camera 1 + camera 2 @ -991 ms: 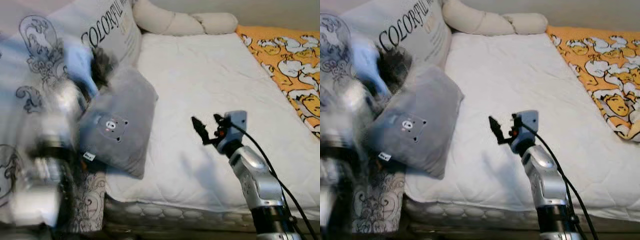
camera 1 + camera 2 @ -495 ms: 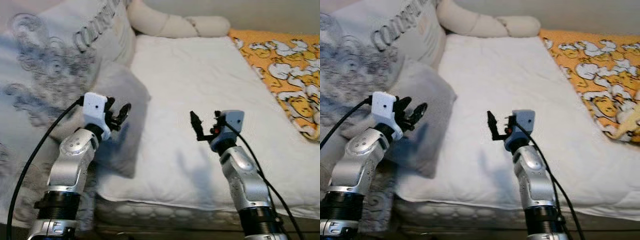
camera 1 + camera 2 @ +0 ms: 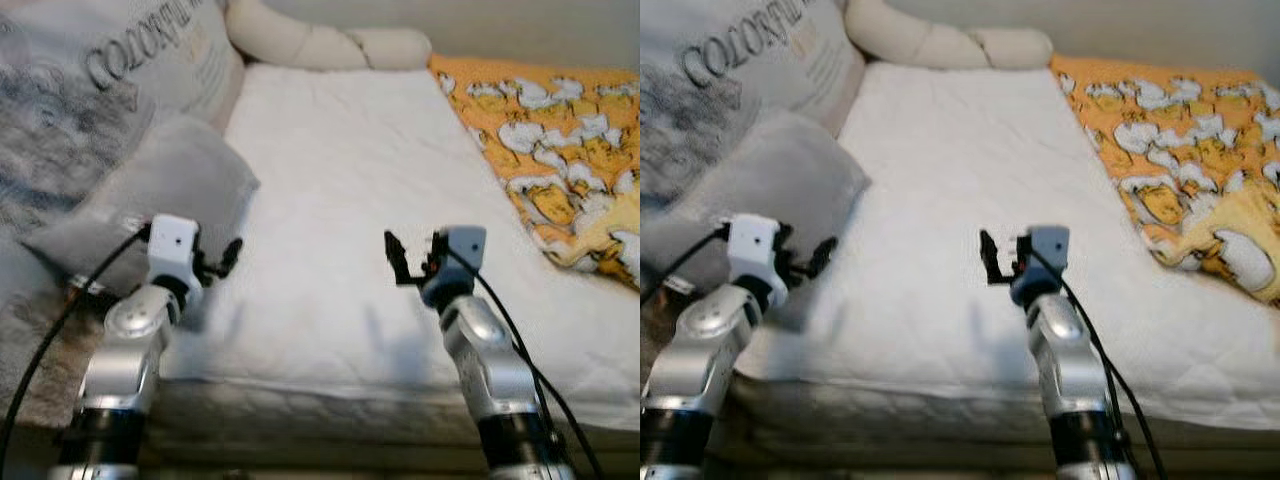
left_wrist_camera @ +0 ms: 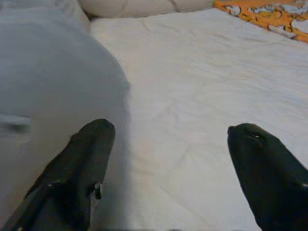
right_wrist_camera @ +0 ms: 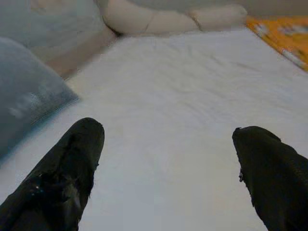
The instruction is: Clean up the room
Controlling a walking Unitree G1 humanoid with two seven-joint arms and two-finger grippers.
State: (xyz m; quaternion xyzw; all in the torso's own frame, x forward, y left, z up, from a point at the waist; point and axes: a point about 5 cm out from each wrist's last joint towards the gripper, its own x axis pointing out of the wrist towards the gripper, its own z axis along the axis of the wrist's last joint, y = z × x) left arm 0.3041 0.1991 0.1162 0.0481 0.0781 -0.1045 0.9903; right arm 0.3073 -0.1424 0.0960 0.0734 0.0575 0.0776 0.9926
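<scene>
A grey cushion (image 3: 150,195) lies at the bed's left edge, leaning on a large printed pillow (image 3: 110,75) with the word COLORFUL. My left gripper (image 3: 222,262) hovers low over the white mattress (image 3: 340,170), just beside the cushion's near corner. It is open and holds nothing, and its wrist view has the cushion (image 4: 48,86) beside one finger. My right gripper (image 3: 405,262) is over the middle of the mattress's front part, open and empty. An orange duck-print blanket (image 3: 560,150) covers the bed's right side.
A cream bolster (image 3: 320,45) lies across the head of the bed. The mattress's front edge (image 3: 320,400) runs just below both grippers. A patterned grey sheet (image 3: 30,330) hangs down at the left.
The camera has shifted, so the bed sits further left in the picture. My left arm, blurred at the cushion a second ago, has dropped lower beside it. The right arm has moved sideways.
</scene>
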